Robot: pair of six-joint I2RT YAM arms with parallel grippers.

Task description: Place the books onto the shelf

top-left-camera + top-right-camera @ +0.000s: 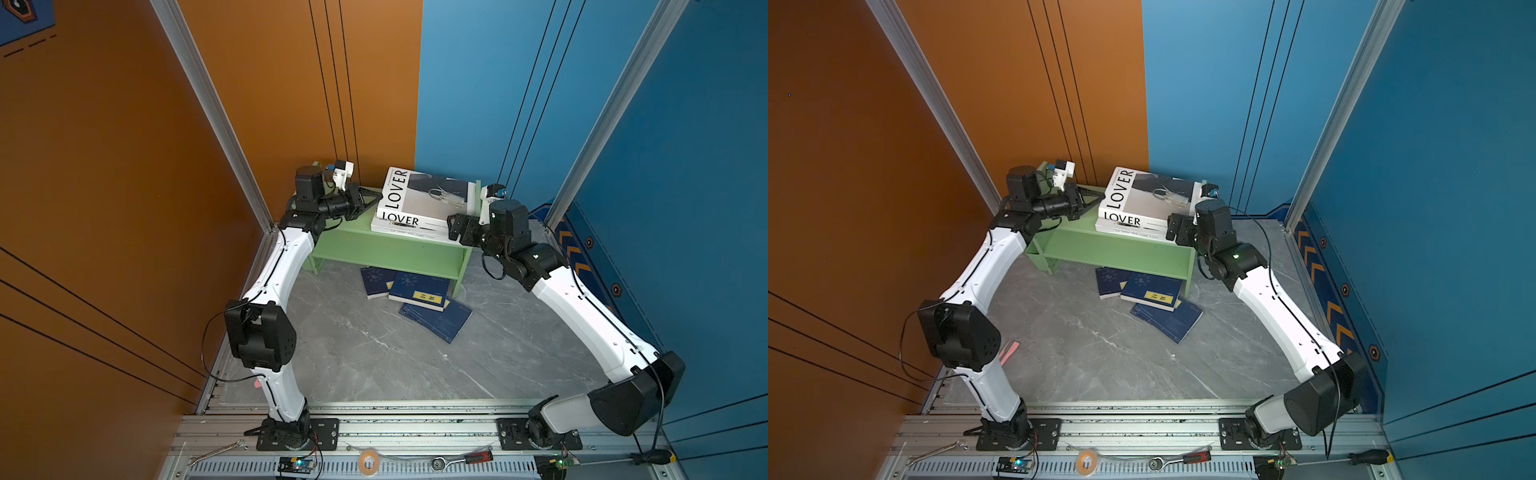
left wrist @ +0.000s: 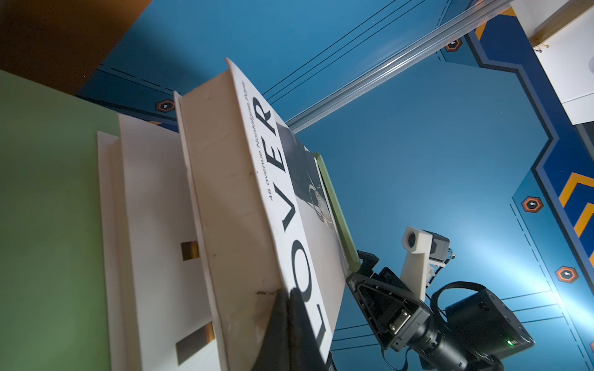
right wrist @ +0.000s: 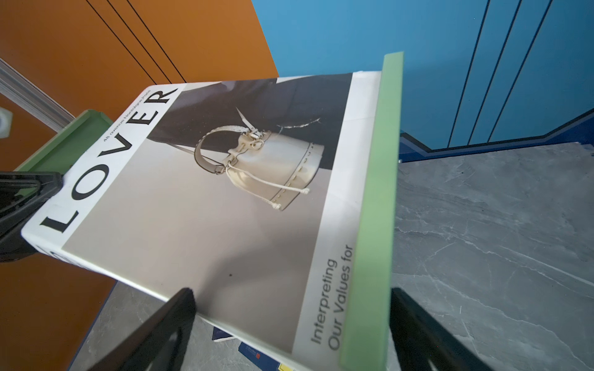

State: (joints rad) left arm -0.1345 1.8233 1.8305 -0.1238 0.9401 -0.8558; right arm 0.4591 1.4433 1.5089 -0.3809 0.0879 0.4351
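Lying atop a second white book on the shelf, the LOVER book is touched at one edge by the left gripper, tips pressed together. The right gripper stands spread at its near corner. Three navy books lie on the table.

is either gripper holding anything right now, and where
Nothing looks gripped. The left gripper is shut, its tip against the LOVER book at the corner by the L; the right gripper stands open, clamping nothing.
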